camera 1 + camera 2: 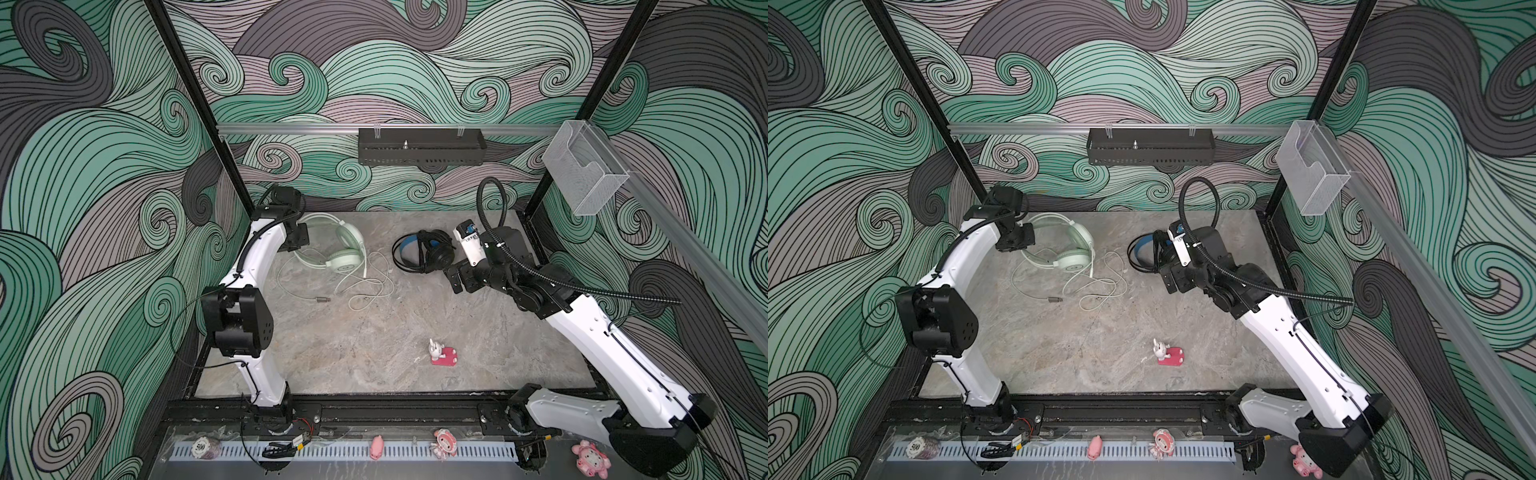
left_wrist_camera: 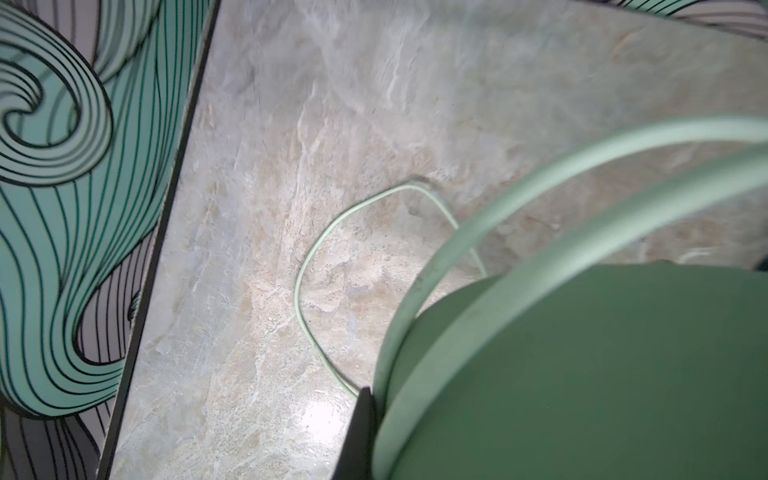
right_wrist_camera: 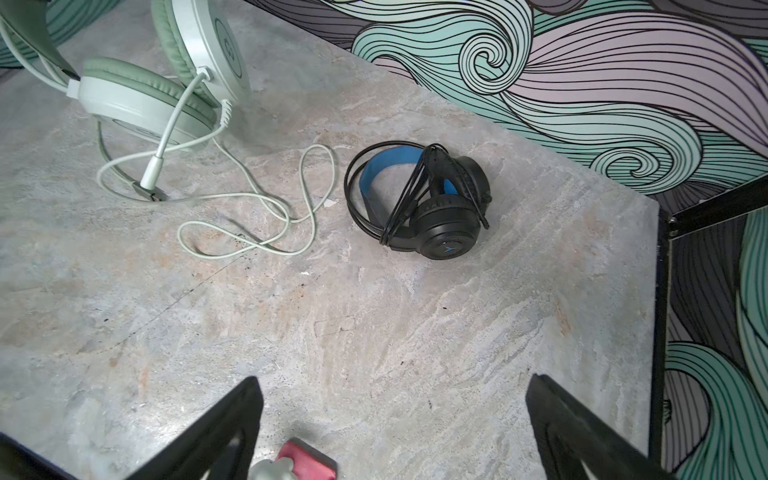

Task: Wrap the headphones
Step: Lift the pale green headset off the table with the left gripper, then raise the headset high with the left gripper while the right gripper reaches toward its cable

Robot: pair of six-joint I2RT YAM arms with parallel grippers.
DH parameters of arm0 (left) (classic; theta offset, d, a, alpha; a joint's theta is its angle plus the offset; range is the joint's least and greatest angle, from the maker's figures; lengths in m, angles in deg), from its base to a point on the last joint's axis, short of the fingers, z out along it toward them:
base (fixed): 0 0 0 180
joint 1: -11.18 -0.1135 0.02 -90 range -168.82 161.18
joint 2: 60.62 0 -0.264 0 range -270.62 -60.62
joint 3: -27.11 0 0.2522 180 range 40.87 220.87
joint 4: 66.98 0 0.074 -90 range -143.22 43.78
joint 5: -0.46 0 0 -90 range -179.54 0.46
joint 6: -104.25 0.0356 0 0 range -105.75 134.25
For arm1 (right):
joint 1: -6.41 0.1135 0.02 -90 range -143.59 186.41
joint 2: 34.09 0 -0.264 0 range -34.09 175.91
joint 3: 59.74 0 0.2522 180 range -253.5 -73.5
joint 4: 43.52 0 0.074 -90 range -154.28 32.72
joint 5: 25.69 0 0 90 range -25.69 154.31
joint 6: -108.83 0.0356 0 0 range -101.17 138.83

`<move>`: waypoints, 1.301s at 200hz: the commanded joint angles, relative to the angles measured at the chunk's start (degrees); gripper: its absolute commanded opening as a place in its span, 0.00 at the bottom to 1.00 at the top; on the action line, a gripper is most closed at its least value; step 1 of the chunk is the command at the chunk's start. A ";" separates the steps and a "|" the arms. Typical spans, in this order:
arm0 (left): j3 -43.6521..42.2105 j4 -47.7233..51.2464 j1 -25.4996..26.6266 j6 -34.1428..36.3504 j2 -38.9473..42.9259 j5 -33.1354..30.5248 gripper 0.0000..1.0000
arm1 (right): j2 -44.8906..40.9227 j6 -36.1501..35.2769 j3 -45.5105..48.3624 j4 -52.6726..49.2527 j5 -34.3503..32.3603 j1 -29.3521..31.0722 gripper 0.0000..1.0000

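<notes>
Left wrist view shows one black finger (image 2: pixel 358 432) against the headband of the mint-green headset (image 2: pixel 582 374); the left gripper (image 1: pixel 296 243) is clamped on that headband. Its whitish cable (image 2: pixel 296 291) lies loose on the table (image 1: pixel 332 353), headset at 11 o'clock in both top views. The right gripper (image 3: pixel 395 432) stands with jaws apart, empty; the black headset (image 3: pixel 419 203), cable wound round it, lies at 1 o'clock.

The left arm (image 1: pixel 257 257) and right arm (image 1: pixel 602 332) have curved white shells and black joints; the right gripper (image 3: pixel 394 379) has pointed black fingers.
</notes>
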State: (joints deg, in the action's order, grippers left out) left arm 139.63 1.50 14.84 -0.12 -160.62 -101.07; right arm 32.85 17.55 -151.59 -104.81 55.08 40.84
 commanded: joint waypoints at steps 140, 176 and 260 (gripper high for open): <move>4.57 -4.48 14.65 -3.89 26.53 5.04 0.00 | -6.04 17.58 11.24 31.60 35.97 -0.40 0.99; 5.64 -5.25 15.68 -4.53 27.64 7.53 0.00 | -4.46 20.70 12.62 35.84 39.97 -0.38 1.00; 10.60 -3.70 16.39 -7.81 26.61 9.65 0.00 | -3.39 22.87 18.96 46.12 48.47 0.01 1.00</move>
State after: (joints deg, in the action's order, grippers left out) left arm 145.79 0.17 30.86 -3.66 -134.29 -94.01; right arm 30.51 39.50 -134.52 -63.87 99.58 40.80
